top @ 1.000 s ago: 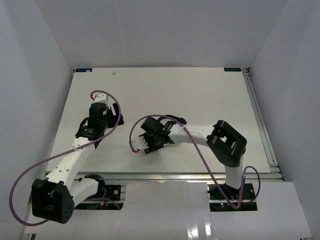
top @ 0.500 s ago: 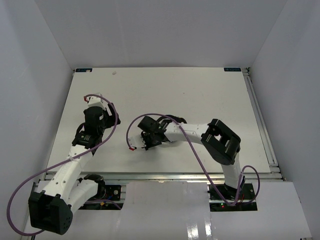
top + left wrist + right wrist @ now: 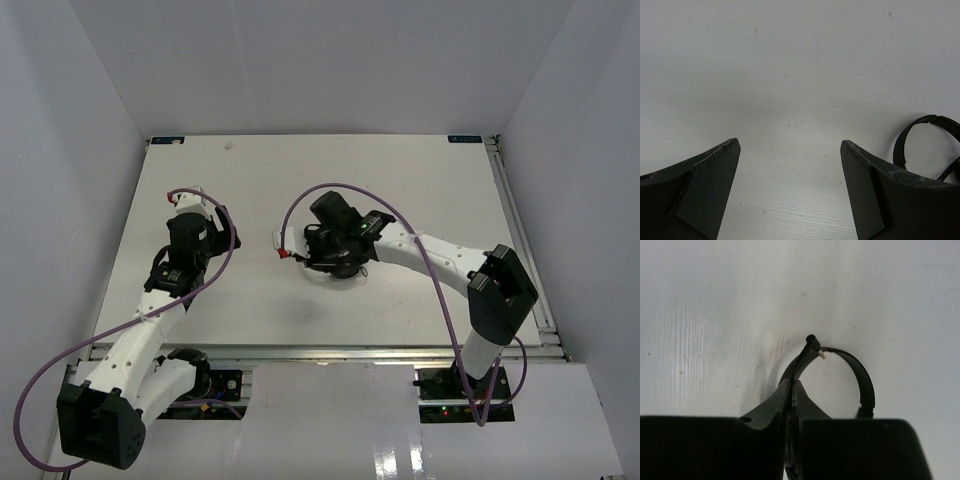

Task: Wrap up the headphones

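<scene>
Pinching headphones [image 3: 867, 387] cable [image 3: 802, 357] — right gripper [image 3: 791, 384] clamped, left gripper [image 3: 790, 147] spread.

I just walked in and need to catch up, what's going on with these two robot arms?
The right gripper is shut on the thin black cable of the small black over-ear headphones, close to its angled plug, near the middle of the white table. The left gripper hangs open over bare table to the left, holding nothing. How far the wrapping has got cannot be told; the right arm hides most of the headphones from above.
</scene>
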`<state>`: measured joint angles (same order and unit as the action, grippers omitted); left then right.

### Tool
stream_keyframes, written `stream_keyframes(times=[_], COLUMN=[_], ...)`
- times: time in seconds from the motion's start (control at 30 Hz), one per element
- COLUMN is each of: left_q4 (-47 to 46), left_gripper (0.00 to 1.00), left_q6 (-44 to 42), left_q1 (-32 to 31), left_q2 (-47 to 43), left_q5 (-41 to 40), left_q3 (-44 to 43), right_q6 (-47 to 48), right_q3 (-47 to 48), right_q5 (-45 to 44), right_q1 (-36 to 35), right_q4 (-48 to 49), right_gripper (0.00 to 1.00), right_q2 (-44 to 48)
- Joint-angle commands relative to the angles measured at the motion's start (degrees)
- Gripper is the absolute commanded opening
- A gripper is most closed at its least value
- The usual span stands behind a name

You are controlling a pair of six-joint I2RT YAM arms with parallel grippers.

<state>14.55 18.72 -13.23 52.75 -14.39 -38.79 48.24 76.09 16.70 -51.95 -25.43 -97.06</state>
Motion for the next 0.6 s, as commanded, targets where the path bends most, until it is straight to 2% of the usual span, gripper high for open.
stream_keyframes(times=[0.0,0.2,0.43,0.57], left_q4=[-0.8,-0.9,-0.9,-0.9], left_gripper=[0.93,0.93,0.93,0.93], left_q6=[0.0,0.0,0.0,0.0], left_q1=[0.3,0.3,0.3,0.3], left_q2=[-0.5,-0.2,-0.3,-0.1], left_q5=[0.1,0.8,0.9,1.0], left_q3=[0.6,0.7,0.8,0.8], right_q6=[-6.5,-13.8,-17.4,-18.3], right_q3=[-3.3,-6.0,-6.1,-5.3], right_q5=[2.3,-0.6,-3.4,-5.0], right_q1=[3.0,5.3,7.2,7.6], right_q4=[3.3,5.9,8.2,8.4], right_gripper=[0.08,0.08,0.08,0.13], right_q2=[1.1,-0.5,-1.3,-2.0])
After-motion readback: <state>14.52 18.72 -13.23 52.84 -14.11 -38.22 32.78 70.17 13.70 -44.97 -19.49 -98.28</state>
